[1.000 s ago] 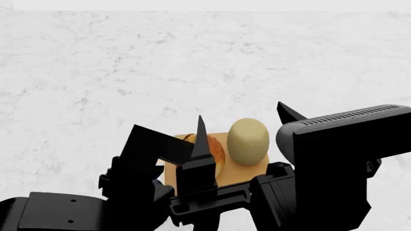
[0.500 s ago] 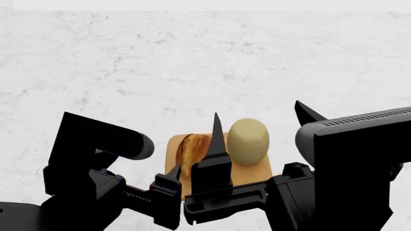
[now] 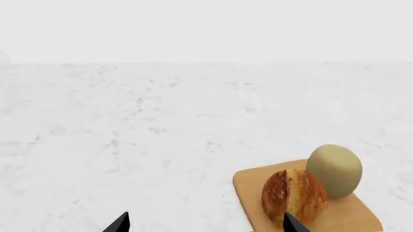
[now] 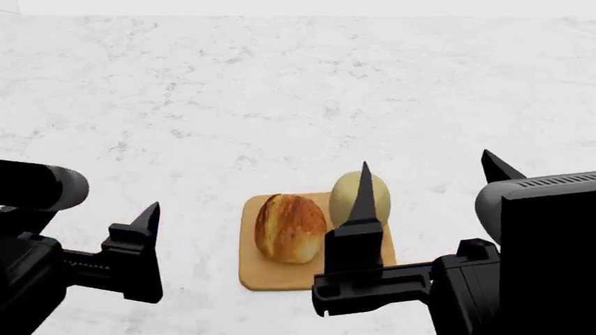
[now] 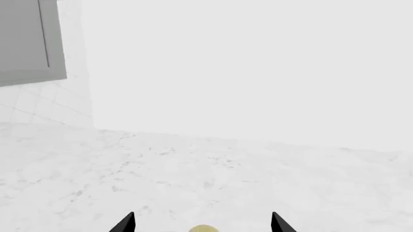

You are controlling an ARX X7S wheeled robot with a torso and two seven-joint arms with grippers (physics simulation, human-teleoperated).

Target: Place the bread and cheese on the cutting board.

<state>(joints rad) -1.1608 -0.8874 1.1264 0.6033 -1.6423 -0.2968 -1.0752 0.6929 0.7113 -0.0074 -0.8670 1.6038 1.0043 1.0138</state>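
cheese (image 4: 347,197) partly hidden behind right pincer (image 4: 428,188), cutting board (image 3: 252,181) corner cut off in left wrist view

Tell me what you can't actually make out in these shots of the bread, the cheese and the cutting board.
- Cheese, head view: its middle is hidden behind a right gripper finger.
- Cheese, right wrist view: only a sliver shows at the frame edge.
- Cutting board, head view: the right gripper covers its near right corner.
- Bread, left wrist view: a fingertip of the left gripper overlaps its nearest end.
- Left gripper, head view: only one finger shows.
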